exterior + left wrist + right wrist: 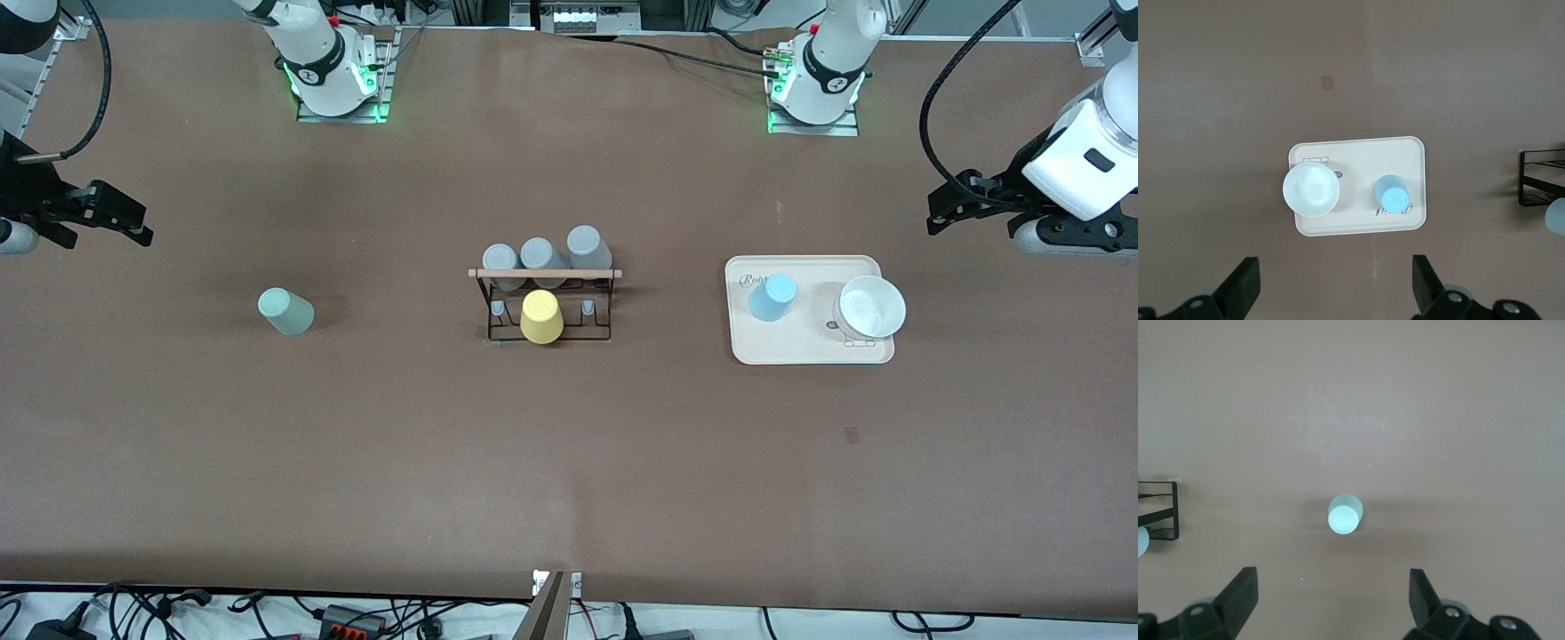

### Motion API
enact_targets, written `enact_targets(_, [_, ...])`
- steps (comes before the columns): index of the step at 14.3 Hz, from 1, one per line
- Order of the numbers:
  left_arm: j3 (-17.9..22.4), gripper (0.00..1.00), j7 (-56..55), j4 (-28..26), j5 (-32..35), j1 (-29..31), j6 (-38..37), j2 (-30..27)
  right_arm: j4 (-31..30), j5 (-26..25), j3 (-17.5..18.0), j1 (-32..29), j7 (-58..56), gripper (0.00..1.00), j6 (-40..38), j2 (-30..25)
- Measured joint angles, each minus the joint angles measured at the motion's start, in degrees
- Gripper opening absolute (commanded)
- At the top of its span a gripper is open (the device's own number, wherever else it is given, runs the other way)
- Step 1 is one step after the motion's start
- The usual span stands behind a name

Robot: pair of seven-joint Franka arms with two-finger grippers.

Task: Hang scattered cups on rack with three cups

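Note:
The pale sage green cup stands upside down on the table toward the right arm's end; it also shows in the right wrist view. The light blue cup stands upside down on a beige tray toward the left arm's end, and shows in the left wrist view. The black wire rack stands mid-table and carries three grey cups and a yellow cup. My right gripper is open and empty, up high, also seen in its wrist view. My left gripper is open and empty, up high.
A white bowl sits on the tray beside the blue cup, also in the left wrist view. The rack's edge shows in the left wrist view and the right wrist view. Brown tabletop surrounds everything.

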Motion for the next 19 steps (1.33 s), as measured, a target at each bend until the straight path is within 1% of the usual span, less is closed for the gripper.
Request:
enact_targets(16, [0.0,1.00,0.0,0.0,0.0,0.0,-0.1,0.0,0.0,0.0,0.0,0.0,0.0,1.00,-0.1,0.0])
enact_targets(19, [-0.1,1.00,0.0,-0.2,0.0,-0.7,-3.4,1.2,0.0,0.0,0.0,0.0,0.0,1.00,-0.1,0.0])
